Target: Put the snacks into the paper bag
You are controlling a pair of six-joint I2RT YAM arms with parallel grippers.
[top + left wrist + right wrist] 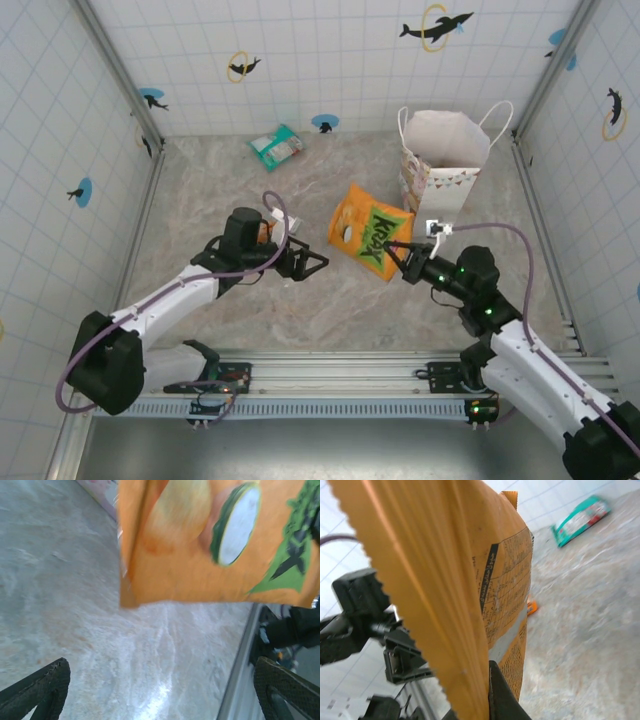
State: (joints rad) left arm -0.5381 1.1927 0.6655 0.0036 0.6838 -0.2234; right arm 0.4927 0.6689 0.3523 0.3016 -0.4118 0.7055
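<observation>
Orange packet (368, 232) is mid-worktop (200, 200), its 4 o'clock corner pinched by the right gripper (400, 256). The left gripper (316, 263) gapes at its 9 o'clock, and the bag (445, 165) stands at 1 o'clock. Left wrist: the packet is at 1 o'clock, above spread fingers (40, 690). Right wrist: a teal packet (582, 520) lies at 1 o'clock.

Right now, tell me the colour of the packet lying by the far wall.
Teal-white packet, best in the top external view.

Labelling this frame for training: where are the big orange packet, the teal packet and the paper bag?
big orange packet (362, 225), top view, its orange front face.
teal packet (276, 147), top view, its middle.
paper bag (432, 188), top view, its patterned front wall.
</observation>
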